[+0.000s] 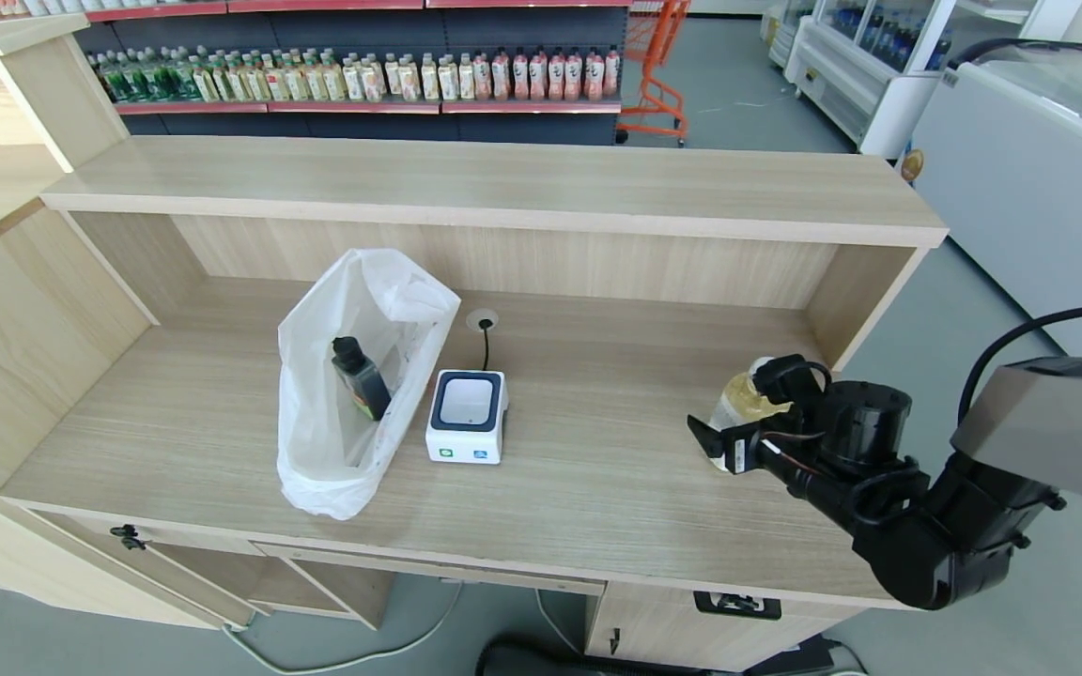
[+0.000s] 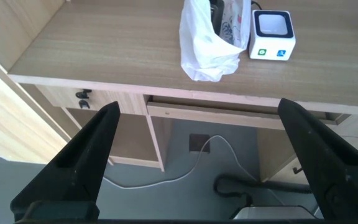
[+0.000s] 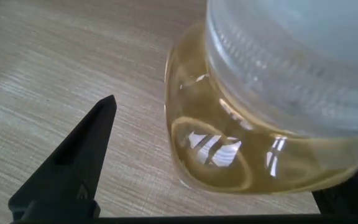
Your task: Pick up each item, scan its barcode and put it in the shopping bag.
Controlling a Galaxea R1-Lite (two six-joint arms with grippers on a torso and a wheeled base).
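My right pincer (image 1: 740, 410) is spread around the jar (image 3: 229, 143), well right of the scanner (image 1: 467, 416); my left pincer (image 2: 197, 118) hangs spread, holding nothing.

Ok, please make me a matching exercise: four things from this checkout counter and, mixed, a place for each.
1 dark bottle
2 barcode scanner
3 lidded jar
4 left gripper

A between the right gripper's open fingers
B off the counter, in front of it
C inside the shopping bag
D on the counter beside the bag

Pairs: 1-C, 2-D, 3-A, 4-B
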